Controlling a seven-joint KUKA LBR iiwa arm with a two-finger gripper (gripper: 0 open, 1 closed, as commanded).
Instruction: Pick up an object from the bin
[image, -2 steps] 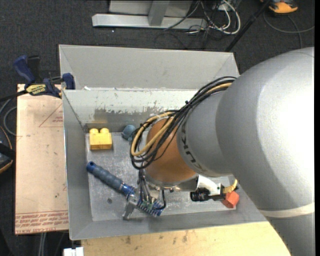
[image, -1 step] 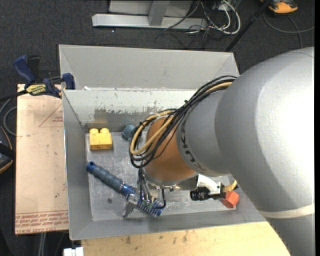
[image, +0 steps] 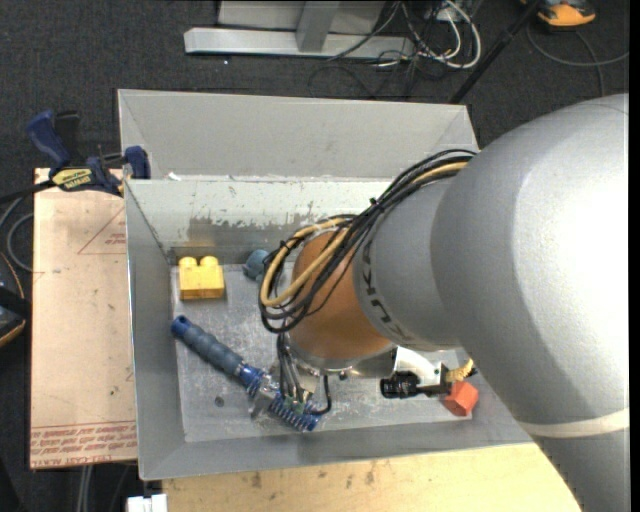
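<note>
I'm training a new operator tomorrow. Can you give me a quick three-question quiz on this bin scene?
1. True or false: the yellow block lies against the right wall of the bin.
2. Fill in: in the camera view, the orange block lies at the lower ____ of the bin floor.
3. Which thing is the gripper over?
A. the yellow block
B. the bristle end of the blue brush
C. the orange block

Key: 1 false (it lies at the floor's upper left); 2 right; 3 B.
</note>
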